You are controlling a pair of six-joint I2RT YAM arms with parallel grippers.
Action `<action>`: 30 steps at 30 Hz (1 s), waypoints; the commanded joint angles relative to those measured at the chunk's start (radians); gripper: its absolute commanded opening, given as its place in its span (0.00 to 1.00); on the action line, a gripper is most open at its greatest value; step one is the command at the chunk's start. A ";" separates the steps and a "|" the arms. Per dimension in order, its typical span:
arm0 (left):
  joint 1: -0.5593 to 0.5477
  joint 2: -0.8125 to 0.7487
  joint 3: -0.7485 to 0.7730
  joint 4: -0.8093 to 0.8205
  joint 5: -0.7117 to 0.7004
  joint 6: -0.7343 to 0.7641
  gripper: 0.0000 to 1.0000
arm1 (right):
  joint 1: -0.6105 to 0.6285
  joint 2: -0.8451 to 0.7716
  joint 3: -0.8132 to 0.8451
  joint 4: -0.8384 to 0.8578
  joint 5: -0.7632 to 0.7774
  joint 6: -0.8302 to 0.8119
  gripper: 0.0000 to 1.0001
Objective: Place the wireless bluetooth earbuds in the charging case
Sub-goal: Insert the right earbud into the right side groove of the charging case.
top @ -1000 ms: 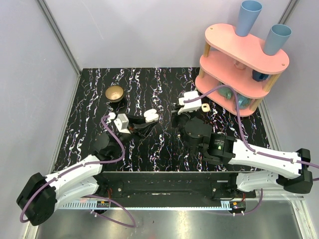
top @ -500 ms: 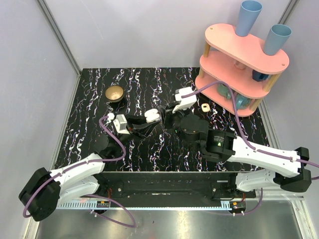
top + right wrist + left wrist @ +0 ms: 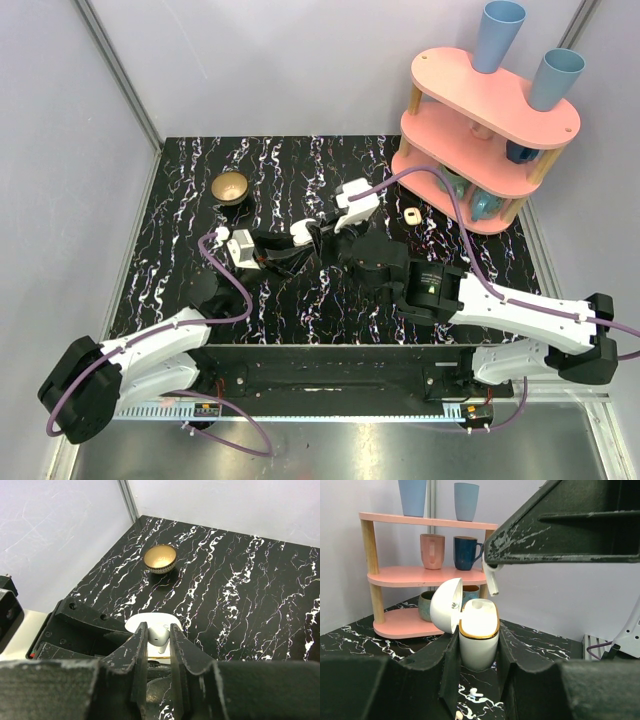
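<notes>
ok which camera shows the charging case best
Left wrist: the charging case sits centre frame, upright, lid open, clamped in the left claw. Right wrist shows only its white top behind the right claw. Top external shows just a small white patch.

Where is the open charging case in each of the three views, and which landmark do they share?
Top external: charging case near the table's centre.
Left wrist: charging case in the middle, upright, lid open, in the left gripper.
Right wrist: charging case at bottom centre, behind the right gripper holding an earbud.
Shared landmark: the black marbled tabletop.
</notes>
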 commanded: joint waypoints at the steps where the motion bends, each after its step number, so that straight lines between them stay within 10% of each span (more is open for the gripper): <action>1: 0.004 0.001 0.008 0.076 0.015 -0.001 0.00 | 0.006 0.029 0.004 0.032 0.012 -0.028 0.00; 30: 0.004 -0.010 0.010 0.053 -0.007 0.011 0.00 | 0.006 0.006 -0.030 0.078 0.074 -0.146 0.00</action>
